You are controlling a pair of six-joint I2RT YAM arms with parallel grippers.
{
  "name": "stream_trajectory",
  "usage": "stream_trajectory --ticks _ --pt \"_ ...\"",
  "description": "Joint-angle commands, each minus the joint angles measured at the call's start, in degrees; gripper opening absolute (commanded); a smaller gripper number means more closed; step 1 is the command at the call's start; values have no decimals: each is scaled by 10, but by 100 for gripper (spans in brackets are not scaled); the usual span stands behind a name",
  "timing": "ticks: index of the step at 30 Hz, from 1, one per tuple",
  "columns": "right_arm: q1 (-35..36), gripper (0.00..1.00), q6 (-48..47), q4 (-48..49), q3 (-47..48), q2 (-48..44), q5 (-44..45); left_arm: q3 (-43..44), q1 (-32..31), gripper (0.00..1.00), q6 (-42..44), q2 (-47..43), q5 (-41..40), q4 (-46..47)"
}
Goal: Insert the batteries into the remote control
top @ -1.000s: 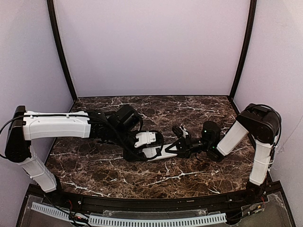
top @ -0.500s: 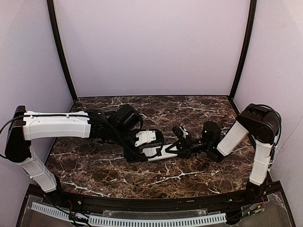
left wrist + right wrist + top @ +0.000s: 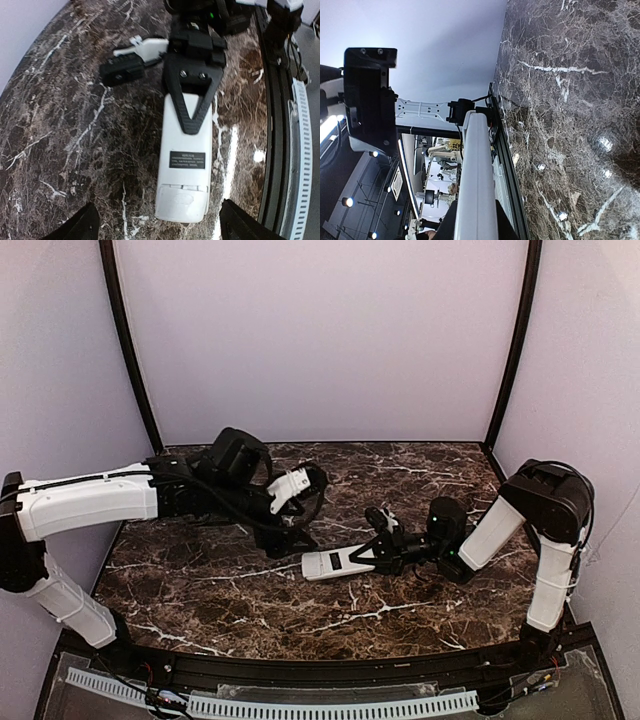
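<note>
so the right gripper (image 3: 375, 553) grips the right end of the remote control (image 3: 335, 561), back-up mid worktop (image 3: 200, 590), long axis along the near edge, left gripper (image 3: 302, 520) open just behind its free end; batteries maybe already inside?

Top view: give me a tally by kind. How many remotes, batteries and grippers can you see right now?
remote control: 1, back up, held by the right gripper
batteries: 0 in view
grippers: 2, the left gripper open and holding nothing
total: 3
</note>
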Motion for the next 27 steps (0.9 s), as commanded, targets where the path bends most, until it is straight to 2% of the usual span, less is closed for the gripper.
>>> stream_trajectory --ticks 1,6,12,16,20,27 --pt "-6 0 -8 102 3 -9 6 -34 58 82 -126 -58 84 87" --pt "-7 0 -5 125 9 -5 25 -82 106 71 -281 -61 120 171" --pt "-7 0 -1 147 25 3 57 -133 109 59 -410 -56 113 247" --pt "-7 0 1 160 33 13 70 -154 109 55 -474 -51 99 272" --pt "-8 0 2 175 37 21 79 -165 109 55 -498 -41 95 275" --pt "-14 0 -7 185 41 15 90 -168 109 64 -519 -32 80 262"
